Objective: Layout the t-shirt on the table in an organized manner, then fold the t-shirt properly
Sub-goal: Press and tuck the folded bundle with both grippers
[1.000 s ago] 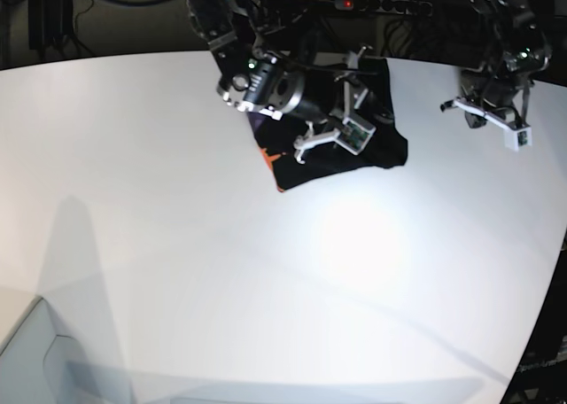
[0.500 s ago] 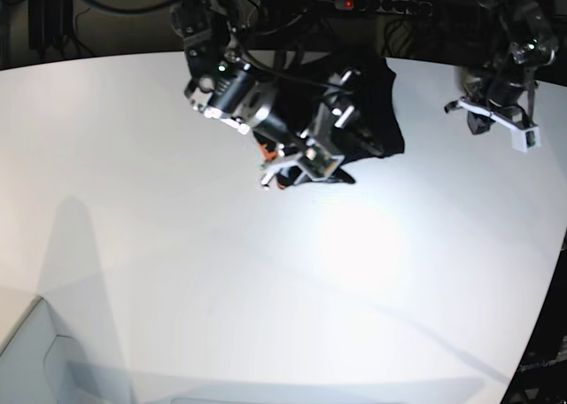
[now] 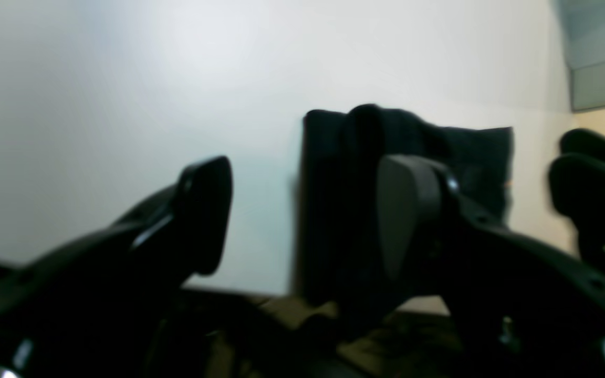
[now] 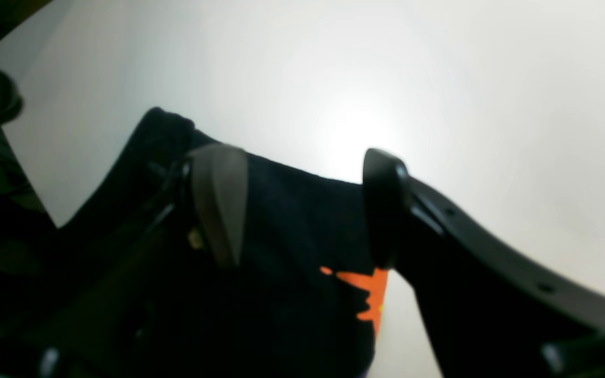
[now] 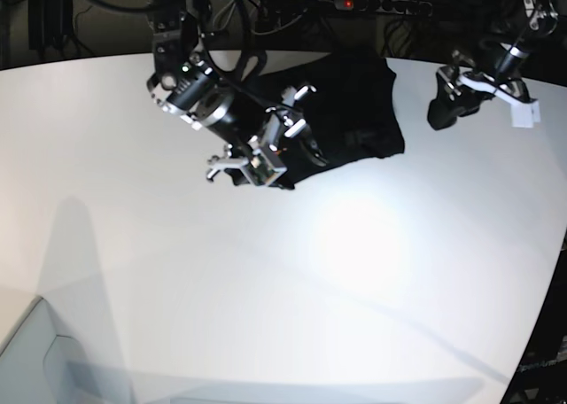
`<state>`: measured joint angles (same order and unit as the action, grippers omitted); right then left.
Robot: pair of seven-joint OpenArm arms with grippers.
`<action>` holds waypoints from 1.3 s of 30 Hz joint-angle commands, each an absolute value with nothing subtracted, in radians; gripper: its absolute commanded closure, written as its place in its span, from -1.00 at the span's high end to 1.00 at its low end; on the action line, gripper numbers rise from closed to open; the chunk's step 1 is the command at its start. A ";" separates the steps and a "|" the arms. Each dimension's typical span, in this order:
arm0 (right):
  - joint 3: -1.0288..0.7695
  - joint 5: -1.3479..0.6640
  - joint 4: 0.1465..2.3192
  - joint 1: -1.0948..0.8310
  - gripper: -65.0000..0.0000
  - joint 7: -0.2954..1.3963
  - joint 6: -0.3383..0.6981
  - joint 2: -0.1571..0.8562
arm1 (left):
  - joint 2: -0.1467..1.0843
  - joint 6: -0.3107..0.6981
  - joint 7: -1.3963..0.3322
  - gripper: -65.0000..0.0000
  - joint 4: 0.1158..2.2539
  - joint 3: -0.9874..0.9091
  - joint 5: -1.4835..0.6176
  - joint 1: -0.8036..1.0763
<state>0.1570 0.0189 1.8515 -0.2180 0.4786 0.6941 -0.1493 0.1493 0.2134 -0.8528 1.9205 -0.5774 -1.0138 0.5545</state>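
The near part of the white worktop (image 5: 266, 315) lies bare and bright under a glare patch. Farther back, toward the far edge, the black t-shirt (image 5: 359, 112) sits in a compact bundle, with folds and humps across its top.

The right gripper (image 5: 257, 160) hangs at the near-left corner of that bundle. In the right wrist view its fingers (image 4: 218, 202) stand spread, with dark cloth showing in the gap between them and an orange print patch (image 4: 363, 294) visible just below. Whether either finger touches the fabric cannot be told; nothing is pinched between them.

The left gripper (image 5: 461, 94) is off to the other side of the t-shirt, apart from it, above the worktop near the far edge. The left wrist view shows its fingers (image 3: 205, 210) spread too, with pale worktop seen between them and nothing held. Beyond them in that view, the t-shirt rises as a squarish dark heap, one side edge running straight, and part of the other arm (image 3: 591, 199) appears at the frame's right side.

Behind the worktop, a dark background holds cables and a power strip (image 5: 381, 5) with a red light.
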 commanded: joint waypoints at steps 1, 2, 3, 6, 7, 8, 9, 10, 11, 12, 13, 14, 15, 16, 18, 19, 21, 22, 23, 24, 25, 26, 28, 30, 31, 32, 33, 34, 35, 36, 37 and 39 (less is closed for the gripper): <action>0.154 -0.007 1.871 -0.213 0.11 0.450 0.698 -0.157 | 0.153 0.214 -0.851 0.31 1.922 -0.558 -1.055 0.558; 0.154 -0.007 1.871 -0.213 0.12 0.450 0.698 -0.157 | 0.151 0.214 -0.849 0.31 1.911 -0.536 -1.055 0.553; 0.154 -0.007 1.871 -0.213 0.12 0.453 0.698 -0.157 | 0.150 0.213 -0.845 0.31 1.899 -0.506 -1.056 0.533; 0.154 -0.007 1.871 -0.213 0.12 0.453 0.698 -0.156 | 0.134 0.202 -0.849 0.31 1.854 -0.429 -1.052 0.490; 0.154 -0.007 1.871 -0.213 0.12 0.453 0.698 -0.156 | 0.120 0.202 -0.848 0.31 1.840 -0.412 -1.050 0.486; 0.154 -0.007 1.871 -0.213 0.12 0.455 0.698 -0.156 | 0.113 0.200 -0.848 0.31 1.833 -0.410 -1.049 0.479; 0.154 -0.007 1.871 -0.214 0.12 0.455 0.698 -0.156 | 0.104 0.200 -0.849 0.31 1.817 -0.410 -1.049 0.473; 0.154 -0.007 1.871 -0.217 0.12 0.455 0.698 -0.156 | 0.104 0.200 -0.849 0.31 1.802 -0.410 -1.049 0.470; 0.154 -0.007 1.871 -0.219 0.12 0.453 0.698 -0.148 | 0.105 0.200 -0.849 0.31 1.787 -0.407 -1.049 0.463; 0.154 -0.007 1.871 -0.220 0.12 0.450 0.698 -0.136 | 0.108 0.200 -0.849 0.31 1.771 -0.404 -1.049 0.456; 0.154 -0.007 1.871 -0.220 0.12 0.450 0.698 -0.128 | 0.108 0.200 -0.849 0.31 1.761 -0.406 -1.049 0.453; 0.154 -0.007 1.871 -0.220 0.12 0.450 0.698 -0.128 | 0.110 0.200 -0.849 0.31 1.758 -0.410 -1.049 0.455; 0.154 -0.007 1.871 -0.225 0.12 0.450 0.698 -0.128 | 0.111 0.200 -0.849 0.31 1.756 -0.410 -1.049 0.461; 0.154 -0.007 1.871 -0.223 0.12 0.449 0.698 -0.128 | 0.111 0.200 -0.849 0.31 1.758 -0.414 -1.049 0.464; 0.154 -0.007 1.871 -0.222 0.12 0.449 0.698 -0.120 | 0.111 0.199 -0.849 0.31 1.761 -0.440 -1.049 0.464; 0.154 -0.007 1.871 -0.223 0.12 0.449 0.698 -0.116 | 0.111 0.199 -0.849 0.31 1.756 -0.453 -1.047 0.464; 0.154 -0.007 1.871 -0.223 0.12 0.449 0.698 -0.114 | 0.111 0.199 -0.849 0.31 1.748 -0.470 -1.044 0.464; 0.154 -0.007 1.871 -0.222 0.12 0.449 0.698 -0.113 | 0.111 0.199 -0.849 0.31 1.747 -0.473 -1.032 0.464; 0.154 -0.007 1.871 -0.220 0.12 0.449 0.698 -0.113 | 0.110 0.199 -0.849 0.31 1.751 -0.473 -1.013 0.463; 0.154 -0.007 1.871 -0.220 0.12 0.449 0.698 -0.113 | 0.110 0.199 -0.849 0.31 1.755 -0.470 -0.992 0.463; 0.154 -0.007 1.871 -0.219 0.12 0.449 0.698 -0.113 | 0.108 0.199 -0.851 0.31 1.755 -0.467 -0.970 0.461; 0.154 -0.007 1.871 -0.217 0.12 0.449 0.698 -0.113 | 0.105 0.199 -0.851 0.31 1.756 -0.467 -0.951 0.460; 0.154 -0.007 1.871 -0.217 0.12 0.449 0.698 -0.113 | 0.102 0.199 -0.866 0.31 1.759 -0.463 -0.926 0.456; 0.154 -0.007 1.871 -0.217 0.12 0.449 0.698 -0.113 | 0.104 0.199 -0.911 0.31 1.758 -0.443 -0.914 0.450; 0.154 -0.007 1.871 -0.217 0.12 0.449 0.698 -0.113 | 0.104 0.199 -0.929 0.31 1.758 -0.435 -0.908 0.443; 0.154 -0.007 1.871 -0.217 0.12 0.449 0.698 -0.113 | 0.104 0.199 -0.944 0.31 1.756 -0.433 -0.903 0.432; 0.154 -0.007 1.871 -0.217 0.12 0.449 0.698 -0.113 | 0.104 0.199 -0.963 0.31 1.753 -0.433 -0.900 0.423; 0.154 -0.007 1.871 -0.217 0.12 0.449 0.698 -0.113 | 0.104 0.199 -0.980 0.31 1.747 -0.433 -0.901 0.415; 0.156 -0.007 1.871 -0.217 0.12 0.449 0.698 -0.113 | 0.104 0.199 -0.992 0.31 1.747 -0.433 -0.901 0.406; 0.156 -0.007 1.871 -0.217 0.12 0.449 0.698 -0.113 | 0.102 0.199 -1.003 0.31 1.747 -0.433 -0.901 0.398; 0.156 -0.007 1.871 -0.217 0.12 0.449 0.698 -0.113 | 0.102 0.199 -1.007 0.31 1.747 -0.433 -0.901 0.392; 0.156 -0.007 1.871 -0.217 0.12 0.449 0.698 -0.113 | 0.084 0.199 -1.007 0.31 1.745 -0.438 -0.901 0.386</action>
